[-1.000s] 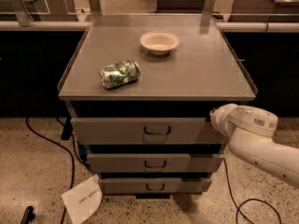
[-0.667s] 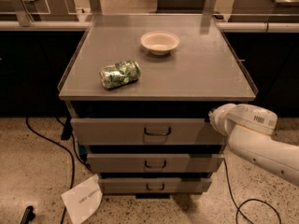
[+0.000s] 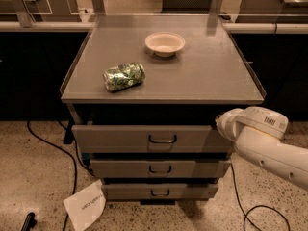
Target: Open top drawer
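The top drawer is the widest grey front under the cabinet top, with a small dark bail handle at its centre. A dark gap shows above its front, and its interior is hidden. My white arm reaches in from the right. My gripper is at the arm's tip, against the right end of the top drawer's front and well to the right of the handle. The narrower middle drawer and the smallest bottom drawer sit below.
A crushed green can lies on its side on the cabinet top, and a white bowl stands behind it. A paper sheet and black cables lie on the speckled floor to the left. Another cable lies to the right.
My arm's tip has edged slightly left towards the drawer's right end. The top drawer has come out slightly. The other drawers, can and bowl have not visibly moved.
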